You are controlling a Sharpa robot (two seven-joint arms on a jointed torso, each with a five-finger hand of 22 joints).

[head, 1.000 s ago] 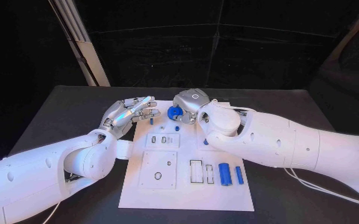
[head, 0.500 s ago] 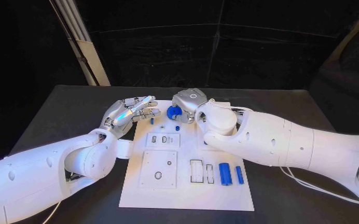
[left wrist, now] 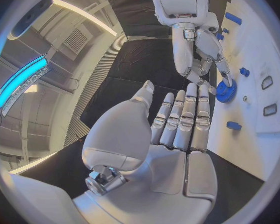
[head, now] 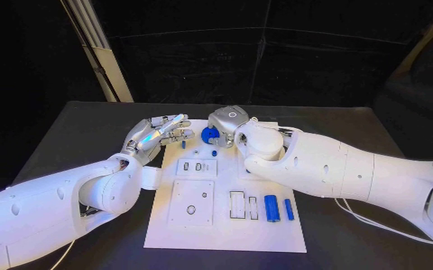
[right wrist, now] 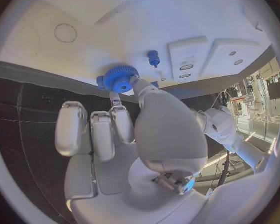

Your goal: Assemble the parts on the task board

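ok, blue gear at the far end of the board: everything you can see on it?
The blue gear is a small round wheel with a toothed rim and a raised central hub, and looks like matte plastic. It sits at the far end of the white task board. The right hand grips it, with fingertips on its rim. The left hand is beside it with flat fingers, not touching it. Whether it is seated on a peg cannot be told.

Around my matte black table (head: 99, 126) hangs a dark creased curtain wall (head: 271, 64). Beyond the table's far left corner a pale metal post (head: 90, 39) leans. Above the table glows a blue-white ceiling light strip (left wrist: 22, 82).
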